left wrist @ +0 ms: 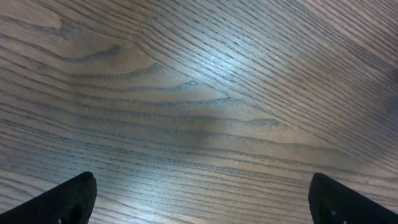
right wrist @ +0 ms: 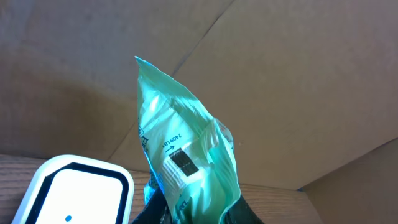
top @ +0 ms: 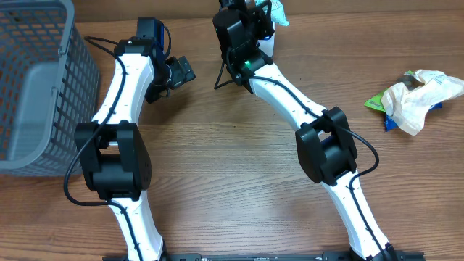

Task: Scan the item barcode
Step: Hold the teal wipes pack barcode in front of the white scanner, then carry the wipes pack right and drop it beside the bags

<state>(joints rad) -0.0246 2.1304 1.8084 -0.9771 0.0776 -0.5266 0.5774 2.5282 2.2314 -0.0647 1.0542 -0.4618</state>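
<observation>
Right wrist view: right tool clamped on lower end of mint-green pouch. Pouch upright, just right of white scanner; printed label with dark code patch faces camera. Left tool jaws wide apart, holding nothing, over bare tabletop, left of scanner. Grey mesh basket far left of scanner; crumpled white bag well right of scanner.

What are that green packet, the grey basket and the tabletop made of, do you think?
The green packet looks like thin plastic film: glossy, crinkled, with light shining through. The grey basket is likely moulded plastic: matt, with uniform open lattice walls. The table is wood or wood-look laminate, with brown grain and a soft sheen; I cannot tell which.
</observation>
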